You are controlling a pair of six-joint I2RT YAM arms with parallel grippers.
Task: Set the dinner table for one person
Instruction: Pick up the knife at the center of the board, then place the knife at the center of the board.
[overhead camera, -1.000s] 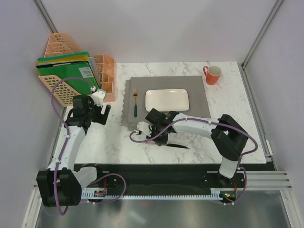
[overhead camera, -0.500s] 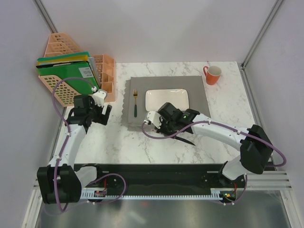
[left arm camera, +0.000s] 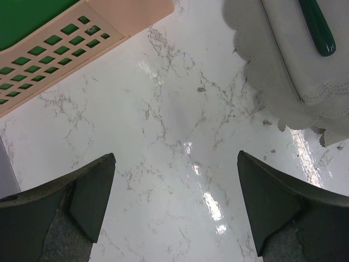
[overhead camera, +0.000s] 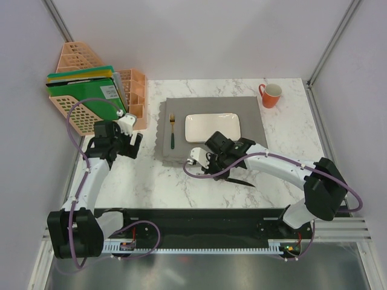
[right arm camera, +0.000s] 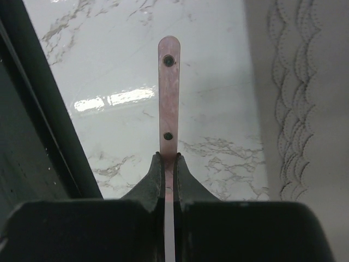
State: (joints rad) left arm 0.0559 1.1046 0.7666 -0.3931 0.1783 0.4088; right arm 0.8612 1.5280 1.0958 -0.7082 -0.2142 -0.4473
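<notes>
- right gripper [right arm camera: 168, 164]: fingers together, clamped on a knife [right arm camera: 169, 98]. Its pinkish handle with two rivets sticks straight out ahead of the jaws.
- dinner table [overhead camera: 151, 181]: white marble top, directly under the knife and the right jaws, not touching. The knife is held above it.
- left gripper [left arm camera: 174, 164]: jaws wide apart with nothing between them. Bare marble lies below the gap.
- right jaws, edges: black rail [right arm camera: 43, 125] of the table's near edge is close on their left. The scalloped edge of the grey placemat [overhead camera: 254, 115] is close on their right, with a strip of bare marble ahead between the two.
- left jaws, edges: peach slatted rack [left arm camera: 82, 38] is ahead-left and the placemat corner ahead-right. There is open marble between them and under the jaws.
- the placemat carries a white rectangular plate [overhead camera: 211, 127] and a green-handled fork [overhead camera: 172, 133] just left of the plate.
- the right jaws hang just off the placemat's near edge, nearer than the plate.
- the rack holds upright green and yellow flat boards [overhead camera: 84, 90]. A smaller peach caddy [overhead camera: 134, 90] sits against it, contents unclear.
- orange mug [overhead camera: 270, 95]: far right corner, well apart from both jaws, inside not visible.
</notes>
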